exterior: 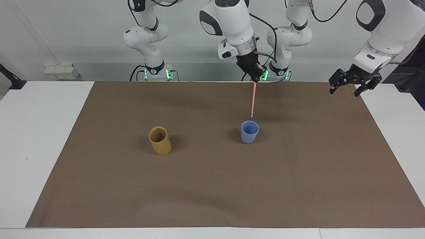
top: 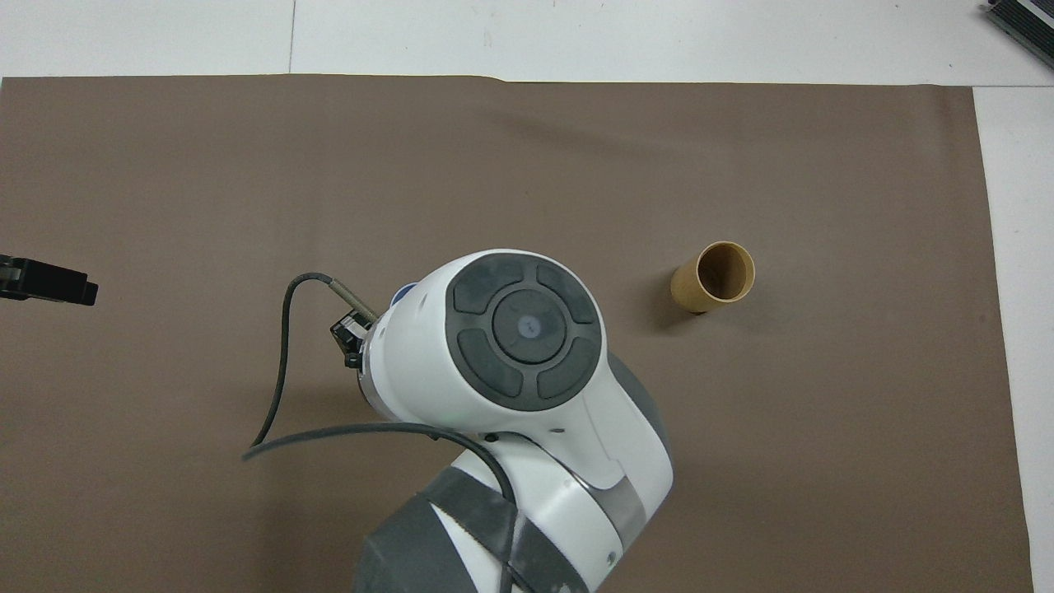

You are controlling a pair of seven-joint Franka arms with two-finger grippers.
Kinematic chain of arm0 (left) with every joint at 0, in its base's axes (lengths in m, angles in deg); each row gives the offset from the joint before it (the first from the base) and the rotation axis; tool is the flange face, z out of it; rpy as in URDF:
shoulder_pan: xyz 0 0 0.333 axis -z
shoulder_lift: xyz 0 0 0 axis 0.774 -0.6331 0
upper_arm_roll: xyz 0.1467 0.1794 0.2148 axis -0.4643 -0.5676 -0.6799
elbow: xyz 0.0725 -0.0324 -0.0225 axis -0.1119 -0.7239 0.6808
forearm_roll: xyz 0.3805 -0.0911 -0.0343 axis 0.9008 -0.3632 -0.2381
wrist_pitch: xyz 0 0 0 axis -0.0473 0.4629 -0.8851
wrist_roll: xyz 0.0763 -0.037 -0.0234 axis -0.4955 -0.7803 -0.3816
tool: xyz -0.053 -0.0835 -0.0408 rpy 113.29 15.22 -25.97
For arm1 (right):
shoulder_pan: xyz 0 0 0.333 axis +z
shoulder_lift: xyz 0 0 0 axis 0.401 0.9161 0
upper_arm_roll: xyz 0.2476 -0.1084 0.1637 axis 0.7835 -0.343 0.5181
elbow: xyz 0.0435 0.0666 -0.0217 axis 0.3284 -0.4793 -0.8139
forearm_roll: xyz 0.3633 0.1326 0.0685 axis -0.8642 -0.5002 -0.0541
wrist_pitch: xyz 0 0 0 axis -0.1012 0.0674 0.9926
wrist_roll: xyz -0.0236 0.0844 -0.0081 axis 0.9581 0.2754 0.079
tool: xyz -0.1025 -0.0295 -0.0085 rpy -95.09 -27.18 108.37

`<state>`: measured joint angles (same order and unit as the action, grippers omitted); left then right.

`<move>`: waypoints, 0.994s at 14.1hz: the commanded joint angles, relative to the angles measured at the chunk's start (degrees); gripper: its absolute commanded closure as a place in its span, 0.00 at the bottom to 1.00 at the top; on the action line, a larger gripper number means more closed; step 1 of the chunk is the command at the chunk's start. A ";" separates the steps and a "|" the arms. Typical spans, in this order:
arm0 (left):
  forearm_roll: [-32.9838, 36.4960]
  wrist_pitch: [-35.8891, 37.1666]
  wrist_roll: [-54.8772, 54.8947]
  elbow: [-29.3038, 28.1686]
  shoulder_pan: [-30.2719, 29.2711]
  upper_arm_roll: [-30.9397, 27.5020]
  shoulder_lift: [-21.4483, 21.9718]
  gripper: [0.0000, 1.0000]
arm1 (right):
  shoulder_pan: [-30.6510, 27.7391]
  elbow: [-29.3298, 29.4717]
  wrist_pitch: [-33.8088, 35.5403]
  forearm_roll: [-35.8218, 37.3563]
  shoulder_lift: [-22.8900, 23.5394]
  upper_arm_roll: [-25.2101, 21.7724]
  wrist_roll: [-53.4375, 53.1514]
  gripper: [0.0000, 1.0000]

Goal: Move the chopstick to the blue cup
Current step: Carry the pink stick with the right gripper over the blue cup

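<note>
My right gripper (exterior: 256, 79) is shut on the top end of the pale-pink chopstick (exterior: 253, 99), which hangs nearly upright. Its lower tip is just above the rim of the light-blue cup (exterior: 249, 131) and not inside it. That cup stands upright on the brown mat. In the overhead view my right arm covers the chopstick and most of the blue cup (top: 403, 292), leaving only a sliver of rim showing. My left gripper (exterior: 345, 91) waits open and empty above the mat's edge at the left arm's end, and its tip (top: 49, 282) also shows from overhead.
A taller tan-brown cup (exterior: 159, 140) stands upright on the brown mat (exterior: 212, 186), beside the blue cup toward the right arm's end; overhead it is seen unobstructed (top: 715, 276). A black cable (top: 276, 387) loops off the right wrist.
</note>
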<state>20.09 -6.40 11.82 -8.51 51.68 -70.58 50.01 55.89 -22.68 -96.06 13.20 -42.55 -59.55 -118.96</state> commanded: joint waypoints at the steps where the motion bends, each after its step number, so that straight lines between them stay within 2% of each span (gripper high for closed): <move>1: 0.49 0.77 0.42 0.44 -0.26 0.12 0.41 0.00 | -0.25 -2.69 -1.50 -0.84 -0.24 0.20 3.21 1.00; 4: 0.49 0.77 0.42 0.44 -0.26 0.12 0.32 0.00 | -0.61 -5.08 -1.50 -0.84 -1.30 0.20 4.54 1.00; 14: 0.49 0.69 0.42 0.44 -0.26 0.12 0.32 0.00 | -0.87 -5.79 -2.72 -0.84 -0.86 0.20 7.88 1.00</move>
<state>20.09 -6.40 11.82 -8.51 51.68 -70.58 50.01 55.70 -26.76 -96.70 13.20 -42.24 -59.71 -112.95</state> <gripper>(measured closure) 0.000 0.916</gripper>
